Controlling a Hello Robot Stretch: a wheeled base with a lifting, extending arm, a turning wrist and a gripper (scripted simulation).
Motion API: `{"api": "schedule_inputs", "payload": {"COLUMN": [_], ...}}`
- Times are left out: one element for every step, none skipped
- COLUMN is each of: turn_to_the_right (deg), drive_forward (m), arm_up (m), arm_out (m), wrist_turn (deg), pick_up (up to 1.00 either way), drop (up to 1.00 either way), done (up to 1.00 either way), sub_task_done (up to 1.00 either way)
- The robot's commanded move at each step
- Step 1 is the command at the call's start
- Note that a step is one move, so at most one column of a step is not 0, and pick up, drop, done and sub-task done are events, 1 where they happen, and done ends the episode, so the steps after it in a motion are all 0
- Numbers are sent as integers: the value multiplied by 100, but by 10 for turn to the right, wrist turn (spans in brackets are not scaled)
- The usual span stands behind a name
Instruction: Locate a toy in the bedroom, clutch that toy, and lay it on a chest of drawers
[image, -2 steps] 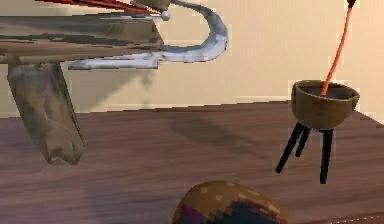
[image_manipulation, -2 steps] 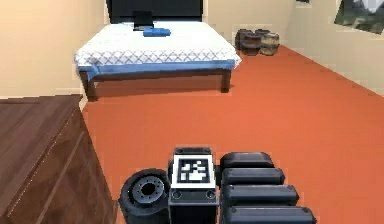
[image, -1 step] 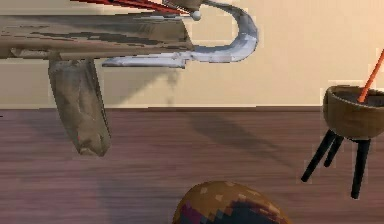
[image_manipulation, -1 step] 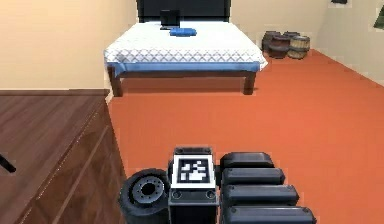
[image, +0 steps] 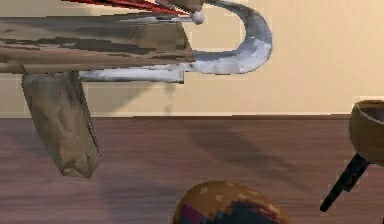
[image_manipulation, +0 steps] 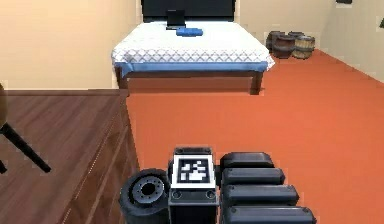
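A large grey and brown toy-like shape (image: 95, 45) with a curved silver piece (image: 245, 45) and a red tip stands close up on a dark wooden top (image: 200, 150), in front of a beige wall. A round, many-coloured patterned thing (image: 232, 205) rises at the forward view's bottom edge. At the arm side view's bottom edge are the arm's black segments (image_manipulation: 255, 190), one white marker square (image_manipulation: 192, 170) and, left of it, the gripper's dark round body (image_manipulation: 146, 196). Its far end cannot be made out, so I cannot tell whether it holds anything.
A wooden chest of drawers (image_manipulation: 75, 140) fills the arm side view's left, with a brown bowl shape on a black leg (image: 362, 140) on it. Farther out, across open orange floor (image_manipulation: 300, 120), stands a bed (image_manipulation: 190, 48) with a blue thing (image_manipulation: 187, 32) on it. Barrels (image_manipulation: 290, 43) stand beside it.
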Motion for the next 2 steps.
{"api": "schedule_inputs", "payload": {"turn_to_the_right": [60, -150], "drive_forward": [0, 0], "arm_up": [0, 0], "arm_out": [0, 0], "wrist_turn": [0, 0], "pick_up": [0, 0], "drop": [0, 0], "done": [0, 0], "sub_task_done": [0, 0]}}
